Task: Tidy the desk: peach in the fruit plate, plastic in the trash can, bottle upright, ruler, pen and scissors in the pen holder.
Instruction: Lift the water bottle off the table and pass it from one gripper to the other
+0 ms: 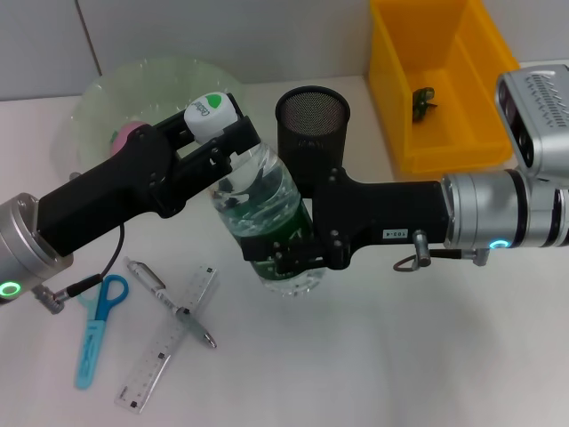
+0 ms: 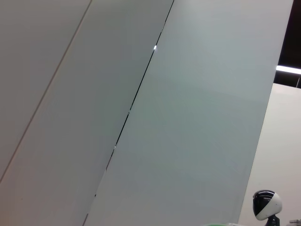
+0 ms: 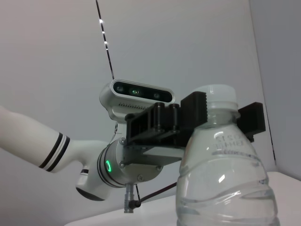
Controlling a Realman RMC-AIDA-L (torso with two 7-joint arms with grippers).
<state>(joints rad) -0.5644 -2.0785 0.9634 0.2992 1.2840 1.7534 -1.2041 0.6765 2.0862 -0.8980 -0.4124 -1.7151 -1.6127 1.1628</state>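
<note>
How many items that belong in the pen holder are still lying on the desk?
3, all near the robot's left: the blue scissors, the pen lying across the ruler. The left arm may hide part of the scissors; nothing more shows.

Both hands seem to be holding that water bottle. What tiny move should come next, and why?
Probably the left hand should tighten its grip. The bottle is still held up above the table, with the left hand pinching its cap and the right hand round its lower body. The pen, ruler and scissors still lie loose.
</note>
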